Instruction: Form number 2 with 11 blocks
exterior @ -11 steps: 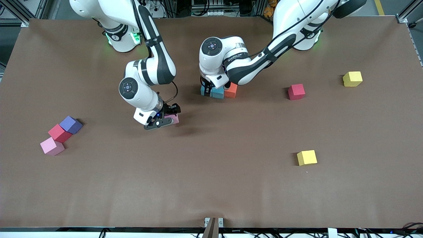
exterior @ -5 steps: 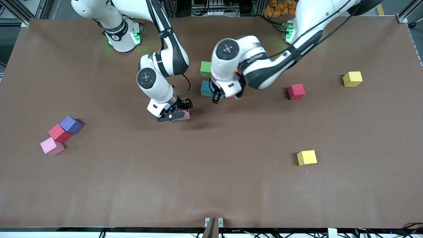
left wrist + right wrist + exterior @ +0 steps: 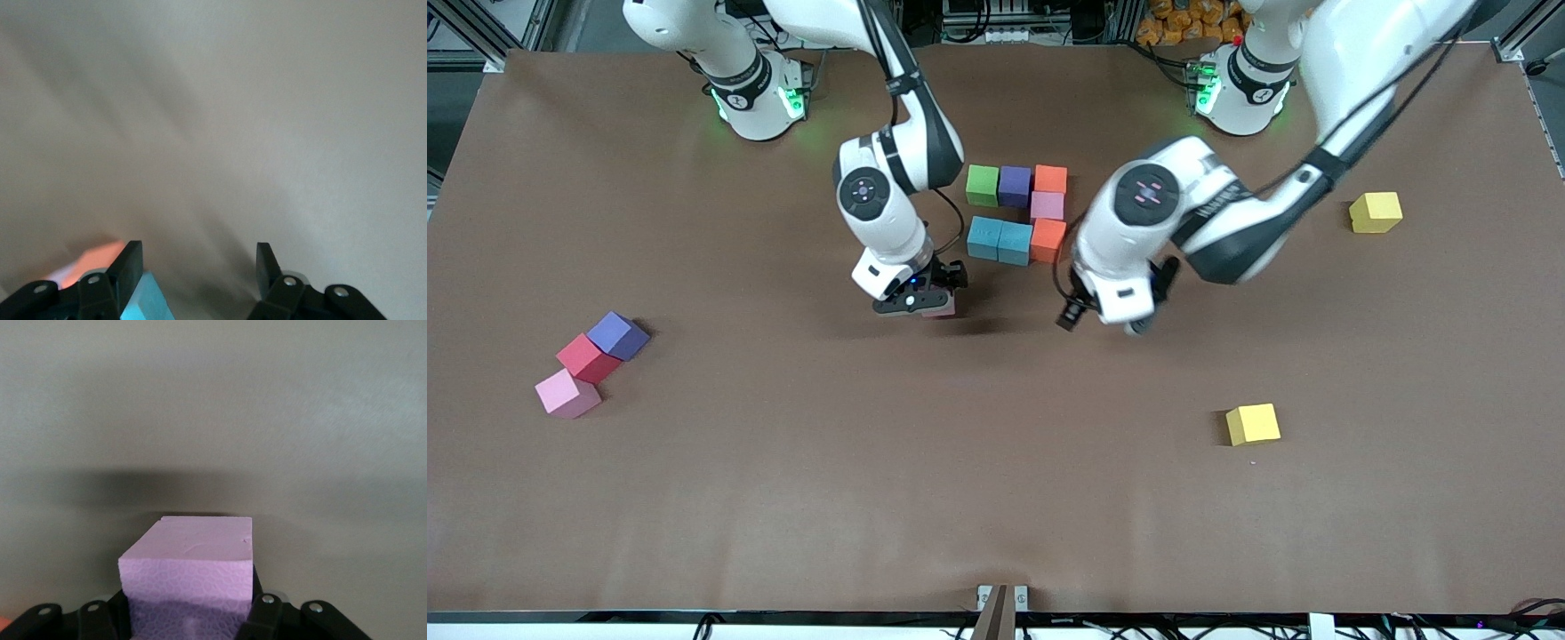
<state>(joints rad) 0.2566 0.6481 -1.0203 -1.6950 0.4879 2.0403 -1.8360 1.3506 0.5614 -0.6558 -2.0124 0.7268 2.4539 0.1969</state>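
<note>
A brown matte desk (image 3: 783,498) carried scattered foam cubes. Toward the right arm's end, a purple block (image 3: 617,334), a red block (image 3: 587,357) and a pink block (image 3: 567,393) lay touching in a slanted row. Toward the left arm's end sat two yellow blocks (image 3: 1375,212) (image 3: 1252,423), well apart.

Near the middle stood the partial figure: a green block (image 3: 982,185), a second purple block (image 3: 1015,186) and an orange block (image 3: 1050,179) in a row; a pink one (image 3: 1047,206) under the orange; then two light blue blocks (image 3: 998,241) and a second orange (image 3: 1048,240), nearer the camera.

The right hand (image 3: 925,300) hung just beside the light blue pair, clenched on a pale pink cube (image 3: 190,570) with a pebbled foam face. The left hand (image 3: 200,267) hovered over bare desk near the lower orange cube, fingers parted and holding nothing.
</note>
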